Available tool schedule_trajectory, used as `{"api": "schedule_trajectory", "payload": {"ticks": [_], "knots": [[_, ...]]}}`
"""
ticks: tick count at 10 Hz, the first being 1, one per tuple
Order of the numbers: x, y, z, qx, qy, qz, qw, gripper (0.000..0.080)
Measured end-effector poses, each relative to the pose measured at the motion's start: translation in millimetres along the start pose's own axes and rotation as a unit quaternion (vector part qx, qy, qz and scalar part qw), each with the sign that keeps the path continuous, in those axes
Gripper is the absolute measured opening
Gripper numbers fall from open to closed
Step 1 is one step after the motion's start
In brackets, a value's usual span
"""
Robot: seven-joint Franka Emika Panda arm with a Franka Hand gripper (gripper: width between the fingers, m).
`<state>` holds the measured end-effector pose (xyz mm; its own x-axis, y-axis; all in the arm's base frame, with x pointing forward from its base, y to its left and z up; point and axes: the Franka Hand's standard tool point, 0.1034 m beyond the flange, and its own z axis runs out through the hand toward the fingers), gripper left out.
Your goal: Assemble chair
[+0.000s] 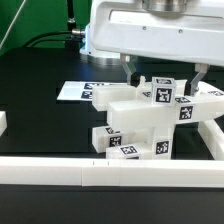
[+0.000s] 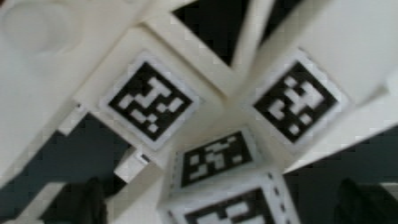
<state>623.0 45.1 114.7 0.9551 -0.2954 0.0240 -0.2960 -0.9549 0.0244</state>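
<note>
A: Chair sits mid-table on the black surface, between the marker board behind it and the long white border rail in front. Gripper hangs directly above it. Jaws spread most of the way, nothing held.

B: Contact?

A: Can't tell. The two fingertips visible in the exterior view look just above the top parts, maybe touching. The wrist view only shows tagged white faces filling the frame, blurred.

B: Risks?

A: My read: the arm is very close over a stack of blocky parts. Any descent off-centre and an open finger lands on a top edge, tipping or shoving the assembly toward the rail. If a joint isn't fully seated, that push could split it.

B: How does the chair look?

A: Chunky white plastic, several blocks joined into one lump, and black-and-white square tags on most faces. The lower blocks sit flat on the table. The upper pieces are angled, and a slab extends toward the exterior view's right. Whether every joint is home, can't say.
</note>
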Motion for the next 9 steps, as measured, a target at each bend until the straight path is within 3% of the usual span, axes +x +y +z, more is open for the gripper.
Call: {"api": "schedule_trajectory", "payload": {"ticks": [4, 6, 7, 8, 9], "knots": [[1.1, 2.4, -0.1, -0.002, 0.001, -0.145, 0.989, 0.0649], [1.1, 2.5, 0.0, -0.002, 0.001, -0.143, 0.99, 0.0391], [1.1, 2.5, 0.0, -0.002, 0.001, -0.142, 0.99, 0.0391], [1.1, 2.5, -0.1, -0.001, 0.001, -0.13, 0.992, 0.0284], [1.2, 2.5, -0.1, -0.001, 0.001, -0.13, 0.991, 0.0284]]}}
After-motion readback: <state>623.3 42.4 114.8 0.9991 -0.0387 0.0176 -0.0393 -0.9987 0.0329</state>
